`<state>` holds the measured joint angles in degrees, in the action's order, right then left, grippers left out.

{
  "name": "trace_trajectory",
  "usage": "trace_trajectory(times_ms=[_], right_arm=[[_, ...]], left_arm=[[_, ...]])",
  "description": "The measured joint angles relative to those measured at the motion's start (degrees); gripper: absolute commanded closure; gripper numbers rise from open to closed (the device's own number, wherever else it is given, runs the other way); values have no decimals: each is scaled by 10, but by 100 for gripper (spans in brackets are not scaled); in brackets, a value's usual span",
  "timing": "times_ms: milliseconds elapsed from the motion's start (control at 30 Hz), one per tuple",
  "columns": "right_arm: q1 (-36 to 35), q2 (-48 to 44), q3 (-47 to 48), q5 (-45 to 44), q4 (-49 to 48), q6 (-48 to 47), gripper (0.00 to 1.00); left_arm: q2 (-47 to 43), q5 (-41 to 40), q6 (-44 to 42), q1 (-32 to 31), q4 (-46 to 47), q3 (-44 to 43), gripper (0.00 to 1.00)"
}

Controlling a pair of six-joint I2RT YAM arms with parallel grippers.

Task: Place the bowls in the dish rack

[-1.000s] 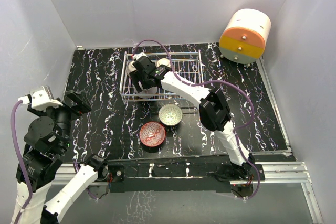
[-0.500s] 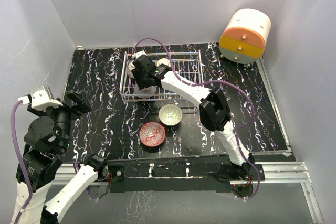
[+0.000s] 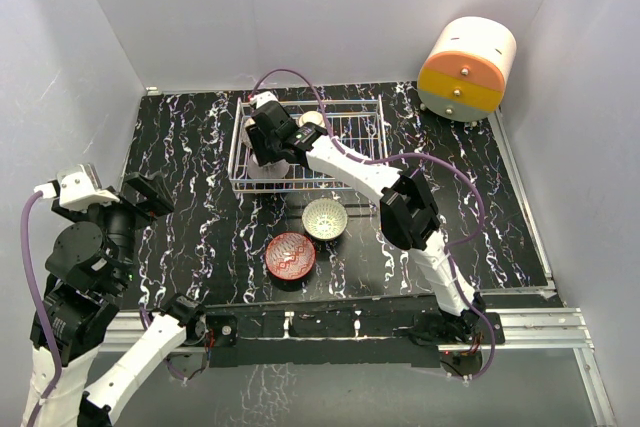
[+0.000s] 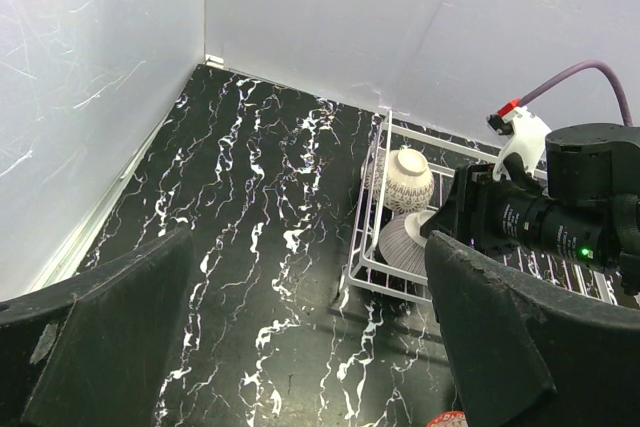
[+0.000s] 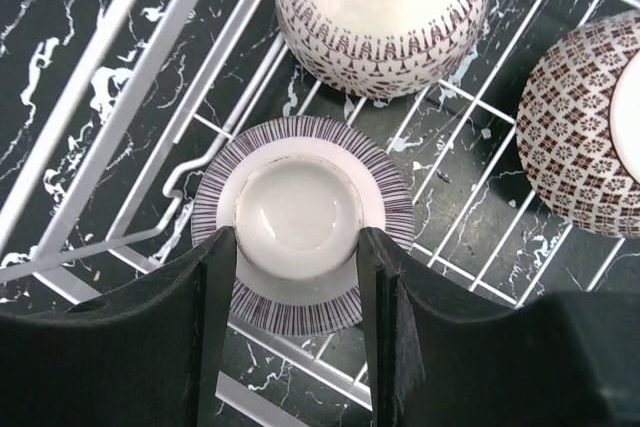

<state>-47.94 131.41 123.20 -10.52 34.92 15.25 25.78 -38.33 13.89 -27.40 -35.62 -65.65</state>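
The white wire dish rack [image 3: 362, 105] stands at the back middle of the table. My right gripper [image 3: 267, 155] is inside its left end, shut on the foot of an upturned bowl with a striped rim [image 5: 300, 292]; both fingers [image 5: 215, 297] touch the foot. Two more patterned bowls lie upturned in the rack, one beyond it [image 5: 380, 17] and one to the right [image 5: 580, 137]. The red bowl [image 3: 290, 255] and the pale green bowl [image 3: 325, 218] sit upright on the table in front of the rack. My left gripper [image 4: 320, 347] is open and empty, far left.
The round orange-and-cream drawer unit [image 3: 466, 67] stands at the back right corner. White walls close in the black marbled table [image 3: 190, 147] on three sides. The right arm's purple cable arches over the rack [image 3: 300, 82].
My right gripper has shifted slightly toward the rack's far-left corner with the striped bowl in it. The left arm and the two bowls on the table have not moved.
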Motion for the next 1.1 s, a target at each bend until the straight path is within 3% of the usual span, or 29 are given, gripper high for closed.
trace_trajectory(times_ms=[600,867,1000,1100], right_arm=[[-2,37,30,28,-55,12,76],[-3,36,23,22,-71,18,35],[-3,26,-17,15,-89,16,4],[-3,1,-54,5,-98,9,1]], left_arm=[[-8,-2,0,0,-1,0,3],[-8,-3,0,0,-4,0,3],[-8,-3,0,0,-4,0,3],[-8,-3,0,0,-4,0,3]])
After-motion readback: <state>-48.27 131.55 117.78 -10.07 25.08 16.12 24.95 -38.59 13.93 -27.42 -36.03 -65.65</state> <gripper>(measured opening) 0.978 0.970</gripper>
